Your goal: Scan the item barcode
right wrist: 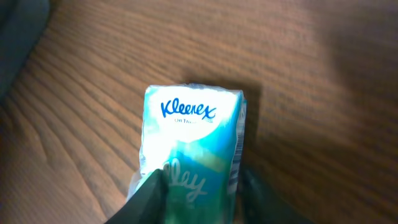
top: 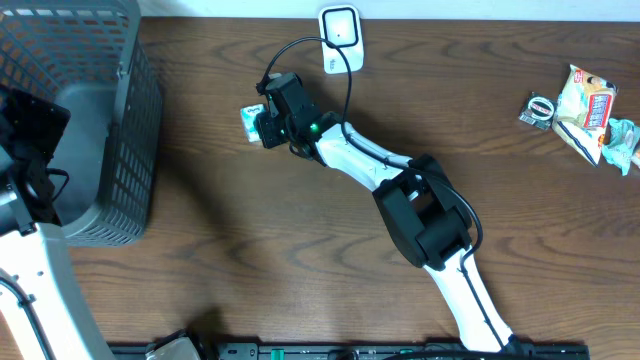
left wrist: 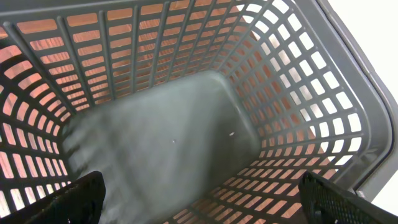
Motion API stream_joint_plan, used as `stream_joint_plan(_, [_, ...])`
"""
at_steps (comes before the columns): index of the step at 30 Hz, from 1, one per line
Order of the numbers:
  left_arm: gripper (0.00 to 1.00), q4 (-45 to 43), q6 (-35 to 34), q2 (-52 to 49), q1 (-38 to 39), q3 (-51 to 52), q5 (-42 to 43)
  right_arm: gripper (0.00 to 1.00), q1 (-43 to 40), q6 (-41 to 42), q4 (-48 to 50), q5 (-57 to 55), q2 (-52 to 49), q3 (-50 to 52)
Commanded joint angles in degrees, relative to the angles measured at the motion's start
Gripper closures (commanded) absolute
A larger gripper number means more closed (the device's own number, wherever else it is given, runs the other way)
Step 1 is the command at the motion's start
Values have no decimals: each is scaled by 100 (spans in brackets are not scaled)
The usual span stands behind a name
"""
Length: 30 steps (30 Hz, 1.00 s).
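A small teal-and-white Kleenex tissue pack [right wrist: 189, 137] lies on the wooden table, left of centre at the back [top: 250, 122]. My right gripper [right wrist: 202, 190] reaches over it from the right [top: 268, 125]. Its two dark fingers are still closing over the pack. The near end of the pack is hidden between the fingers, and no barcode shows. A white square device [top: 340, 30] sits at the table's far edge. My left gripper [left wrist: 202, 199] hangs wide open inside the grey basket [left wrist: 186, 130], holding nothing.
The grey mesh basket [top: 120, 150] fills the left end of the table, with the left arm [top: 30, 130] over it. Several snack packets [top: 590, 105] and a small round item [top: 541, 108] lie at the far right. The black cable [top: 345, 85] runs from the right gripper back along the right arm.
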<state>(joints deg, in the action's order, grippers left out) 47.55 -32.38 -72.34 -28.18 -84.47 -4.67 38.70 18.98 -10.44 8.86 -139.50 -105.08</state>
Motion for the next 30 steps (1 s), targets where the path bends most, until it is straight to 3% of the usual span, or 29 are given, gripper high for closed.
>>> stream_joint_plan(1, [2,0,-9,-28,-13,-15,-52,76,-35,-129,-372,-162,-37,-83])
stream_joint_plan(7, [2,0,-7,-28,-13,-13,-52,87,-96,-127,-1537,-940,197,-83])
stream_joint_plan(14, [2,0,-7,-28,-13,-13,-52,83,-81,-494,-3241,-2691,1102,-83])
stream_joint_plan(16, [2,0,-7,-28,-13,-13,-52,80,-55,-492,-3530,-2830,1235,-83])
stream_joint_plan(17, [3,0,-9,-28,-13,-13,-52,71,-28,-492,-3676,-2817,1296,-83])
stream_joint_plan(19, [2,0,-9,-28,-13,-13,-52,44,42,-492,-3735,-2782,1309,-83])
stream_joint_plan(21, [2,0,-7,-28,-13,-15,-52,38,111,-492,-3639,-2780,1283,-83])
stream_joint_plan(24, [2,0,-7,-28,-13,-13,-52,38,286,-616,-3357,-2636,1248,-81])
stream_joint_plan(30, [3,0,-7,-28,-13,-15,-52,39,525,-1696,-3303,-2422,970,-79])
